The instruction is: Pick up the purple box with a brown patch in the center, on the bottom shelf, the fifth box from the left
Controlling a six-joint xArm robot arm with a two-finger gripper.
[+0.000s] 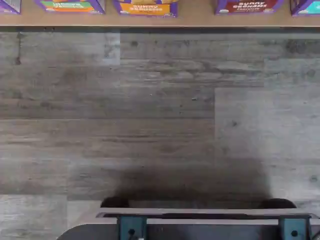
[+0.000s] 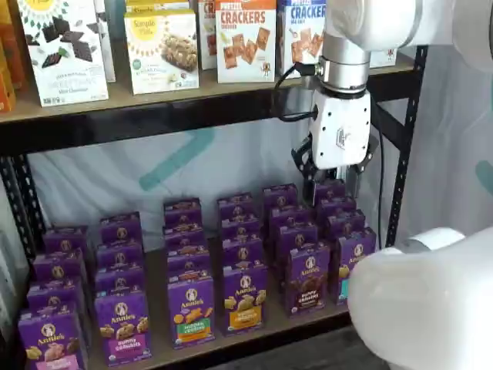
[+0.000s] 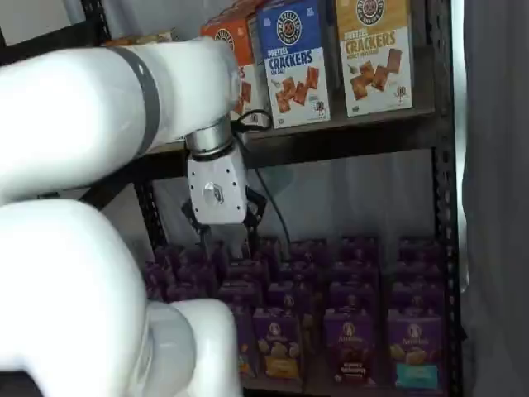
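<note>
Purple box (image 2: pixel 309 279): upright at the front of the bottom shelf (image 2: pixel 254 333), between an orange-patch carton (image 2: pixel 245 297) and a teal-patch one.
Gripper (image 2: pixel 333 183): above the rear cartons, behind the box, apart from it.
Jaws: spread wide, holding nothing.

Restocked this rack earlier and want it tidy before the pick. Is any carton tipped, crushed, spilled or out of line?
Nothing stands out. On the bottom shelf the purple cartons stand upright in straight columns, including the purple box with its brown patch. The gripper hangs above the back rows.
</note>
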